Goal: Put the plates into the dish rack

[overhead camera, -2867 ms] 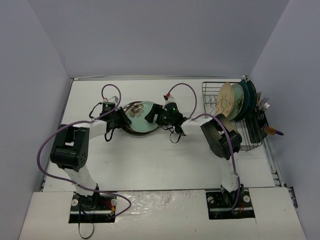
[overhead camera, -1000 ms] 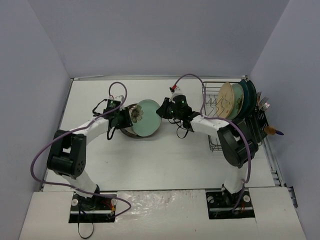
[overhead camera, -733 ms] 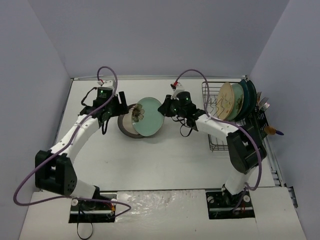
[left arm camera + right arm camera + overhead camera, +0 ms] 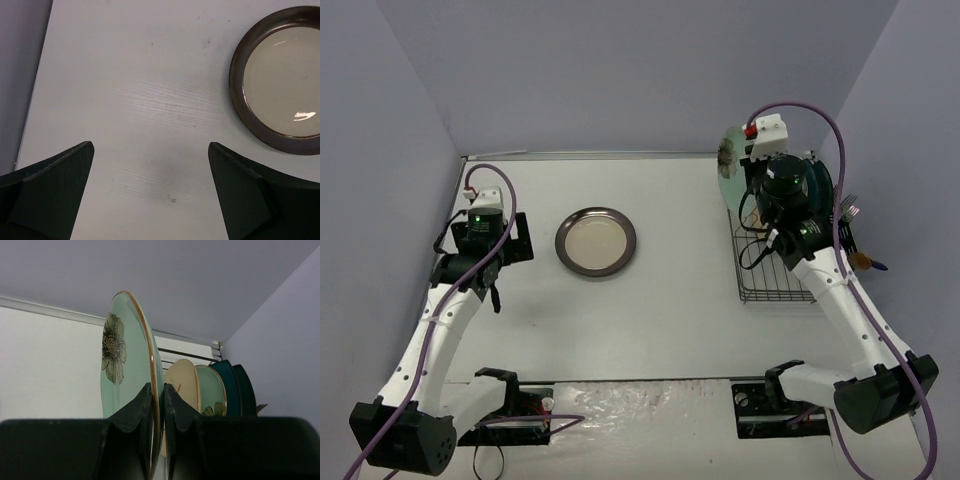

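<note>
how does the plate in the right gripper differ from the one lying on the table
The held plate stands on edge, pinched in the right gripper by the dish rack; the table plate lies flat, untouched. The held plate has a tan rim and a flower; the table plate has a dark rim and no visible motif. Both are round.

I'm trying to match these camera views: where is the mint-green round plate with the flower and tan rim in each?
Top external: mint-green round flower plate, upper right, flowered face showing, by the black wire dish rack's far left corner.
Left wrist: not in it.
Right wrist: centre, upright, pinched by the right gripper.
Shared landmark: the dark teal plates standing in the rack.
</note>
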Controlling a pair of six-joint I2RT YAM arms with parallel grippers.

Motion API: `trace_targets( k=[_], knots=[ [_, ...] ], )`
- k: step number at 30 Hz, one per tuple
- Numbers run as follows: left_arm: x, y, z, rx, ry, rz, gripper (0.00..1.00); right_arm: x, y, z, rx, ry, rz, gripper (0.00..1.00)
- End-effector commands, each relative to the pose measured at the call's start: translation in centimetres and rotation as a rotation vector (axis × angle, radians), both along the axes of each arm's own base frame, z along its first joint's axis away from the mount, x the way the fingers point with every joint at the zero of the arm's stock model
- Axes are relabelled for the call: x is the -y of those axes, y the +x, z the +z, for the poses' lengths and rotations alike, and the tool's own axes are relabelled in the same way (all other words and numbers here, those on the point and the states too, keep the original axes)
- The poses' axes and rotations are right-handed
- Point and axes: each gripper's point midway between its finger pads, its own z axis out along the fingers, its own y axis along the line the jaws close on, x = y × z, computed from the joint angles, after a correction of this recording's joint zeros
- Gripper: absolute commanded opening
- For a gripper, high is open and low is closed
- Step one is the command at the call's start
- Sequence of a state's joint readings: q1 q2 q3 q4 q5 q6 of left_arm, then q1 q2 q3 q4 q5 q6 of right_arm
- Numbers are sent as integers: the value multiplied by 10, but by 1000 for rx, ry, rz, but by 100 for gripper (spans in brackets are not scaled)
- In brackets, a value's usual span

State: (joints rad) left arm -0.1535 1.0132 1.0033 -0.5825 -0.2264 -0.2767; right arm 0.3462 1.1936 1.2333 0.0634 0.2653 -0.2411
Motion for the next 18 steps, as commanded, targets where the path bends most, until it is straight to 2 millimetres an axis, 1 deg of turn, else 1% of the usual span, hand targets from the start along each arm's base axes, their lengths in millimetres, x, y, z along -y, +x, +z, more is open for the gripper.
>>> trace_targets(
  k=[1, 5, 8, 10, 14, 18],
  knots=[
    [-11, 5, 19, 75, 22, 31, 97, 36, 14, 53, 166, -102, -173, 0],
    [-16, 2, 20, 85, 34, 57, 97, 48, 31, 39, 151, -163, -225, 0],
    [-14, 0, 18, 83, 24, 48, 97, 57, 42, 27, 132, -172, -252, 0],
    [-11, 0, 17, 83, 14, 36, 97, 60, 46, 22, 134, -170, -262, 0],
    [-13, 0, 15, 72, 23, 43, 97, 75, 50, 18, 141, -175, -307, 0],
    [-13, 0, 12, 62, 22, 42, 97, 88, 56, 7, 124, -181, -339, 0]
  ],
)
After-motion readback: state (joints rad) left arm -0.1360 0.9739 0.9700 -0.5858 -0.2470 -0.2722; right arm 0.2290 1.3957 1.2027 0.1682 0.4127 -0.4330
